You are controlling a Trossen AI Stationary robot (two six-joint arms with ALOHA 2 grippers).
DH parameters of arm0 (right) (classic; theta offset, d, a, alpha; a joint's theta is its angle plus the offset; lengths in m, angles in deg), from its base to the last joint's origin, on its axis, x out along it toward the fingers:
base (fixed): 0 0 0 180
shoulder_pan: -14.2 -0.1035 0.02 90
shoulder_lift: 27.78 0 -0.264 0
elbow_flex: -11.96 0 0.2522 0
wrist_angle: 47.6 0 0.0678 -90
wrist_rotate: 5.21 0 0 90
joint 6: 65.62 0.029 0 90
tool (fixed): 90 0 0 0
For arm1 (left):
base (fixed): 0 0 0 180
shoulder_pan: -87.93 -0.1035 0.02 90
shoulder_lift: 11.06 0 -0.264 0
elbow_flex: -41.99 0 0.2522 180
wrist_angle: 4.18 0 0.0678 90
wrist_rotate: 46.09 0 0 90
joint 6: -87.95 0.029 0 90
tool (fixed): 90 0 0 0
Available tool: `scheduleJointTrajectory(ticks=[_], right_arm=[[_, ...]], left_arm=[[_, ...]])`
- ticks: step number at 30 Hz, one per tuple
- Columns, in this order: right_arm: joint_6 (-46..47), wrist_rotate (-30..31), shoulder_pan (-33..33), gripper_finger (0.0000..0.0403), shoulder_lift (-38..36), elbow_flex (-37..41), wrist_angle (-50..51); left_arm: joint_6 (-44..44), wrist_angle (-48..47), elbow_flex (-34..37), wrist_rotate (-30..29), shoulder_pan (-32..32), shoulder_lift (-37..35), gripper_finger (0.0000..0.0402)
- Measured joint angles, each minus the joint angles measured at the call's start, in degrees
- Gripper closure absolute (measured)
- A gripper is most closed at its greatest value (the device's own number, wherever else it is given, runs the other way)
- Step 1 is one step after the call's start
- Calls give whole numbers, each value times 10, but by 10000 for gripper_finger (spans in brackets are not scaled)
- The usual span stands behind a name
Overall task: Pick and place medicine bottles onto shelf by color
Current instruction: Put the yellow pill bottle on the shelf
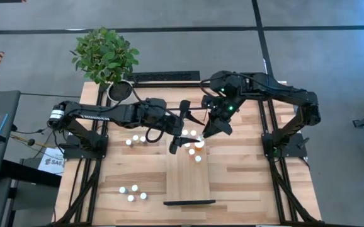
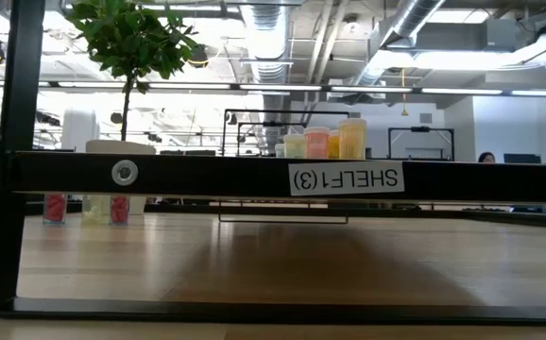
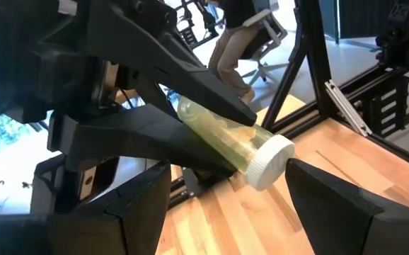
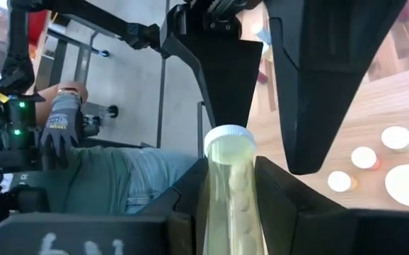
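Note:
My right gripper [image 4: 233, 212] is shut on a pale yellow-green bottle [image 3: 226, 138] with a white cap [image 3: 269, 164], above the light-wood shelf panel [image 1: 187, 180]. My left gripper [image 3: 226, 205] is open. Its fingers [image 4: 325, 85] stand on either side of the cap end without touching it. In the high view the two grippers meet at the shelf's far part, the left [image 1: 181, 128] and the right [image 1: 207, 132]. Several white-capped bottles [image 1: 193, 133], one orange [image 1: 199, 144], stand on the panel there. My right gripper pinches the bottle's body [image 4: 231, 202] between its two fingers, which lie along the bottle. The capped end [image 4: 229, 138] sticks out past the fingertips. The fingers slant down from the table's right toward the left gripper. The bottle is lifted clear and tilted, cap end lower.
Three bottles [image 1: 136, 139] stand on the table left of the shelf, and several more [image 1: 133, 191] at the near left. A potted plant [image 1: 119, 90] stands at the far left. The shelf's black end frame [image 2: 254, 177] fills the low view. A person's gloved hand [image 4: 63, 124] shows beyond the table.

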Motion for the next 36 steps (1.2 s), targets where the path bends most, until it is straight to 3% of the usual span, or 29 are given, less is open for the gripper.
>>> scheduleJointTrajectory(ticks=[22, 30, 36], right_arm=[[16, 20, 32, 309, -57, 0, 19], [21, 57, 51, 309, -75, 0, -30], [21, 57, 49, 309, -74, 0, -49]], left_arm=[[40, -3, -40, -115, 8, -2, 136], [39, 5, -40, -117, 9, -2, 136], [43, 45, -40, -159, 9, -2, 136]])
